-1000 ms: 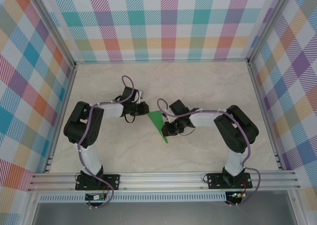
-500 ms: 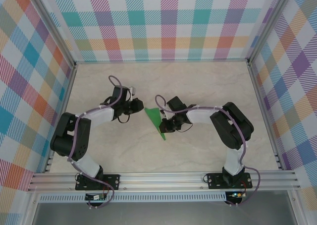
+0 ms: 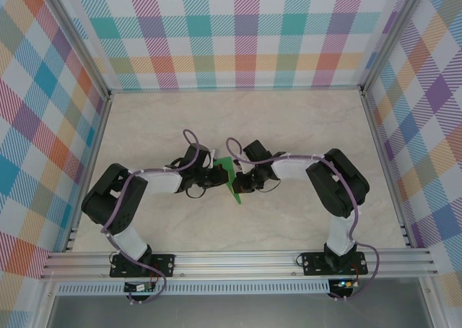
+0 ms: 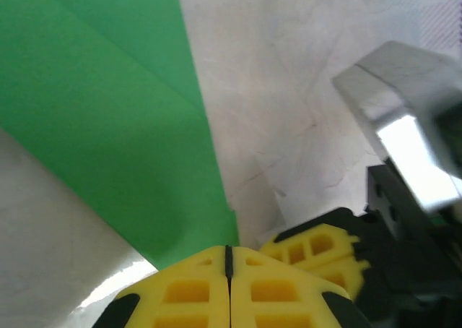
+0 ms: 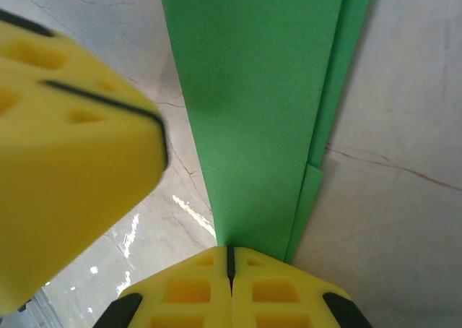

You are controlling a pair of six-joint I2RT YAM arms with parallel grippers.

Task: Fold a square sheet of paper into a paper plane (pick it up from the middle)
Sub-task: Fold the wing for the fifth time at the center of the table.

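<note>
Evidently mid-task. Thin bright green paper sheet (image 5: 249, 89) already creased down from a square to a long, narrow, tapering shape; lying at the middle of the pale marbled tabletop (image 3: 289, 126), between the two arms. Layers seen stacked in the right wrist view, with a stepped edge of under-flaps along one long side. A diagonal fold line noted across the face in the left wrist view. Judged: early folds done, finished plane not reached. No spread wings and no raised centre keel visible. Left to do, by this reading: final wing folds and opening out. How many folds are complete cannot be counted from these views.

Black left gripper with yellow ribbed pads (image 4: 228, 259): pads pressed flat together, no gap at the seam. Green edge runs right up to that seam, but the gripper is moving over the sheet's border, not holding it.

Matching right gripper (image 5: 230, 259): pads likewise closed tight, narrow end of the sheet running straight into the seam. Read as a firm pinch on the paper.

Both grippers very close, facing each other across the sheet, each one's yellow finger visible in the other's wrist camera. Whether the sheet is lifted or flat on the table cannot be told.
</note>
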